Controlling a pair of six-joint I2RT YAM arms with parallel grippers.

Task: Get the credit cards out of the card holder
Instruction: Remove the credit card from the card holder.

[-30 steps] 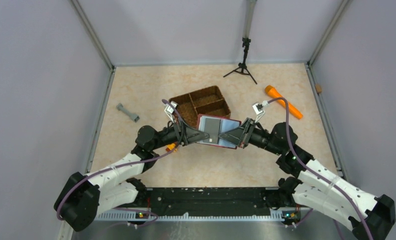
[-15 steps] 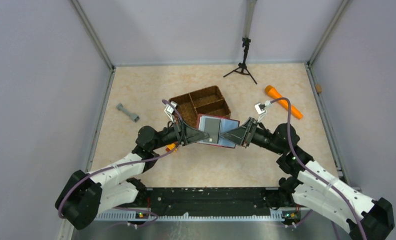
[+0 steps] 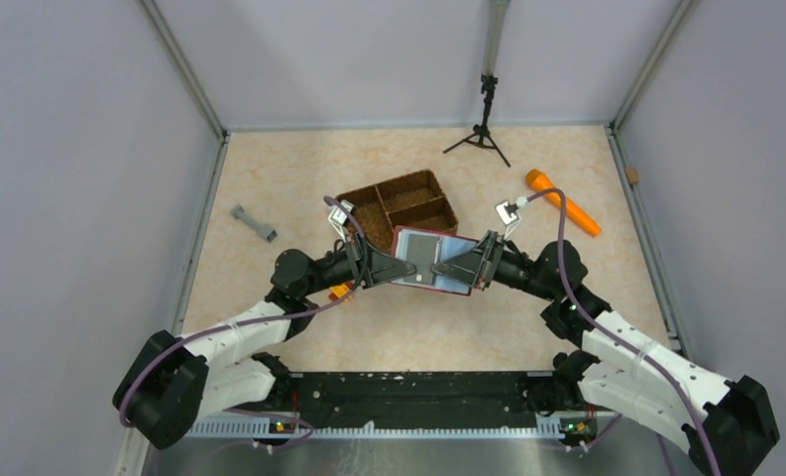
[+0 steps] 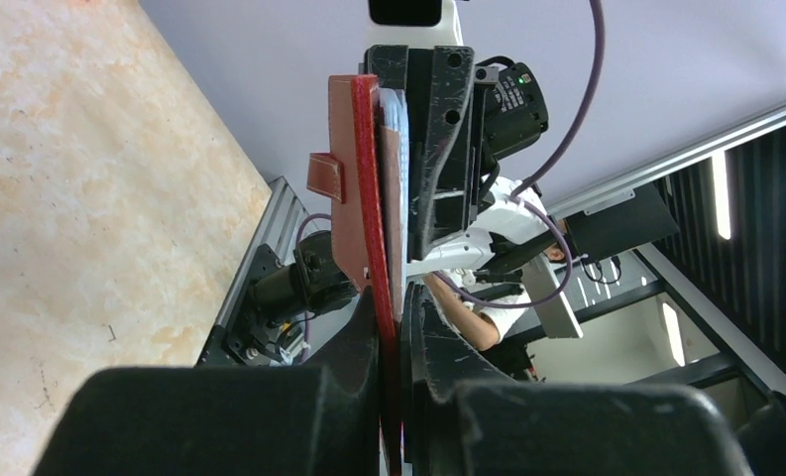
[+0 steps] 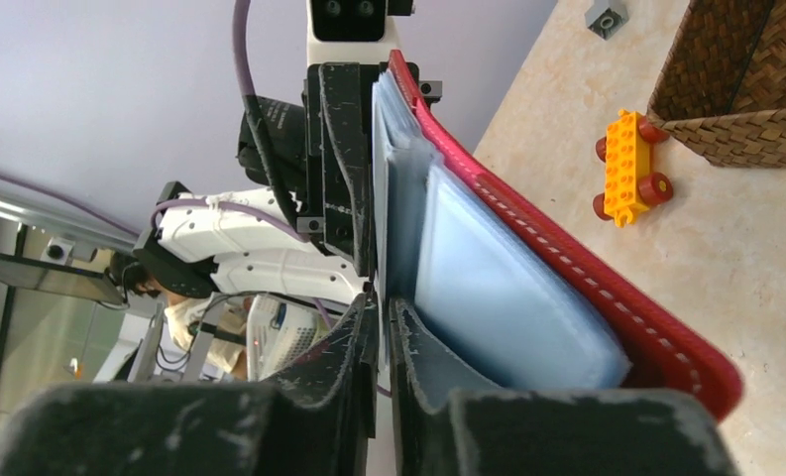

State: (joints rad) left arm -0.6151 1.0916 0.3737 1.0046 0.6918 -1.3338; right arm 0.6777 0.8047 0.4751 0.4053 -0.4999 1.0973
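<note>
The dark red card holder hangs open in the air between both grippers, just in front of the basket. A dark grey credit card shows in its left pocket; the tan-gold card is hidden. My left gripper is shut on the holder's left edge; its wrist view shows the holder edge-on with its strap tab, clamped in the gripper. My right gripper reaches in from the right. In its wrist view the gripper is shut on a thin pale blue inner layer of the holder.
A brown wicker divided basket stands right behind the holder, also in the right wrist view. An orange-yellow toy car lies under my left arm. A grey dumbbell lies left, an orange tool right, a tripod at the back.
My right gripper has barely moved. The left gripper and the holder have stayed almost still.
</note>
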